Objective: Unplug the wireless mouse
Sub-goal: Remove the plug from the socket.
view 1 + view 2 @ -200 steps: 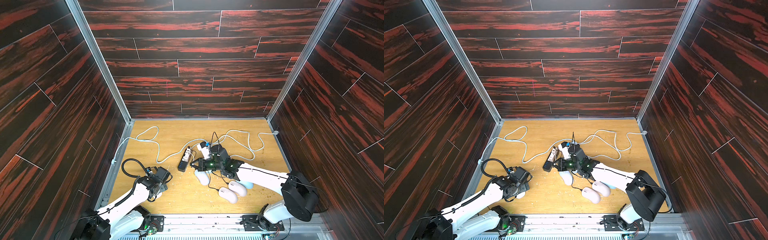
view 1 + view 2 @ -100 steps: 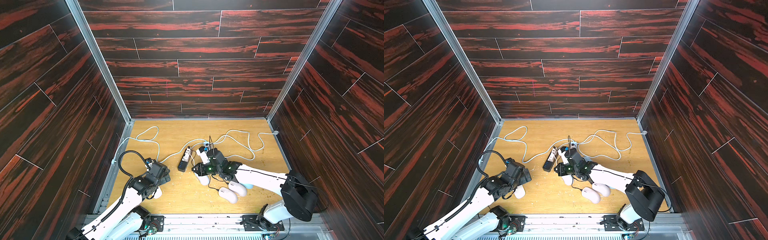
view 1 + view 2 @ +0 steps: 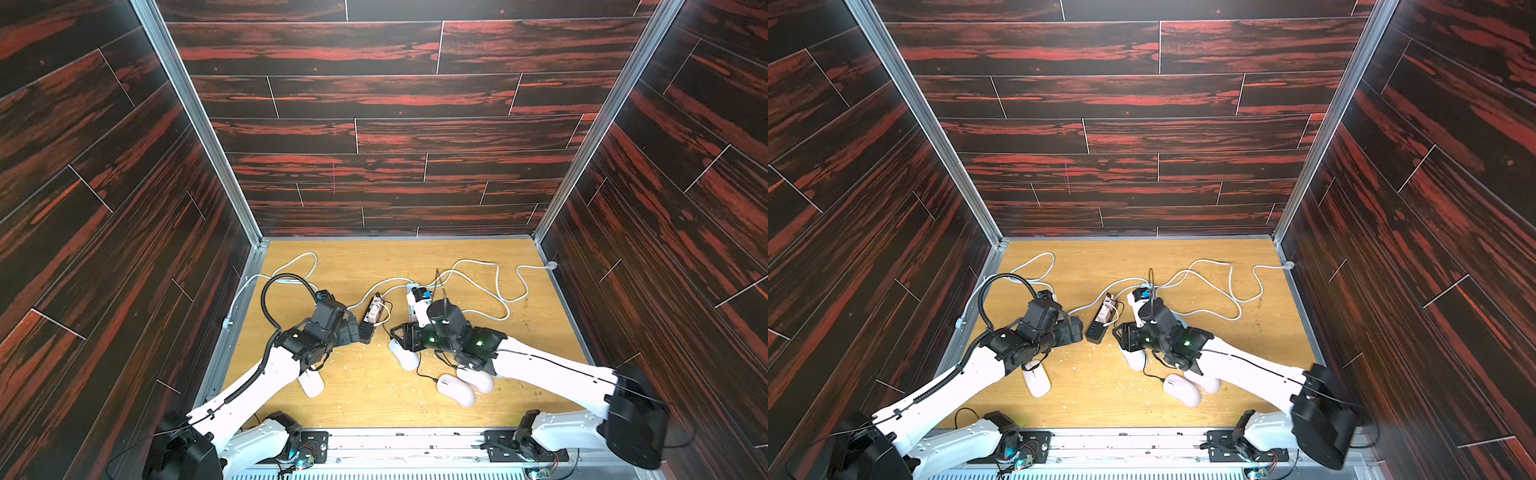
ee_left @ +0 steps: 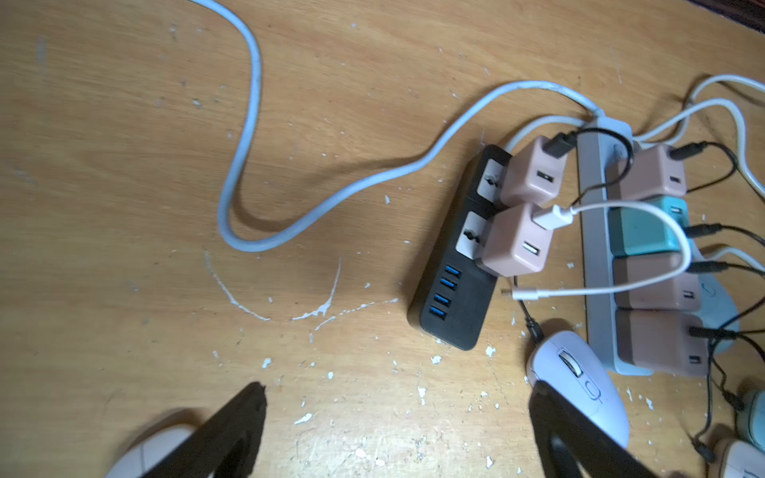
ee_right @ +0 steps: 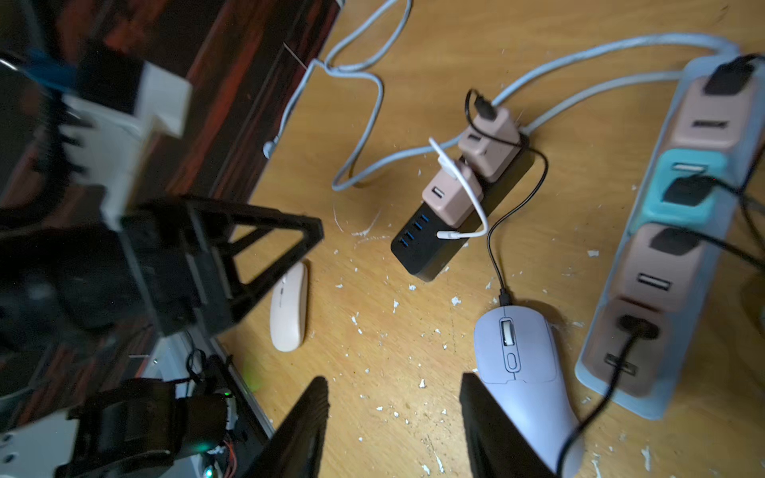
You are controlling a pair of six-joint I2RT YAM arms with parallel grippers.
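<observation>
In the left wrist view we see only a blurred slice of the pale mouse, cut by the picture's edge and behind a finger of the left hand. The grey power strip runs off the right wrist view's edge. In both top views the right hand covers part of the lilac mouse.

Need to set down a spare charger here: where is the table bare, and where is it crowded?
Bare: the far strip of the table along the back wall, beyond the cable loops; also the near middle, between the flat pink mouse and the white mouse. Crowded: the centre, around the black power strip, the grey strip and the lilac mouse.
</observation>
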